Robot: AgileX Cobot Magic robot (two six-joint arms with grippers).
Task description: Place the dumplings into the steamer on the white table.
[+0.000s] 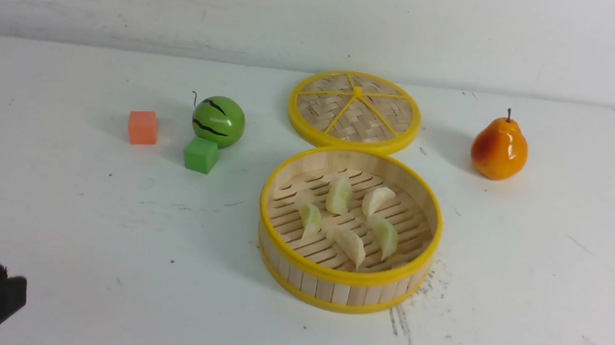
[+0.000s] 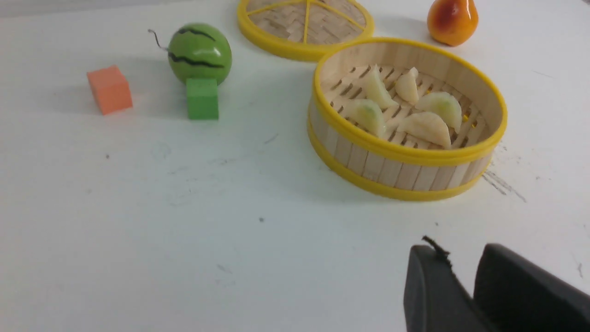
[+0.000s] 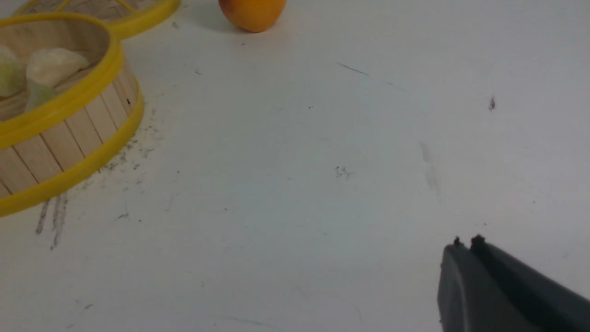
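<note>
The dumplings (image 1: 350, 218), all five, lie inside the steamer (image 1: 295, 278) at table (image 1: 100, 264) centre. We find both grippers, left (image 2: 461, 269) part open and right (image 3: 465, 251) closed, empty, well apart from it. A careless retreat could knock the lid (image 1: 354, 110) at 12 o'clock.

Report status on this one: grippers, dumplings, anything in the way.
Left gripper part open and right gripper shut, empty, clear of the steamer. Five dumplings inside it. Nothing in the way.
</note>
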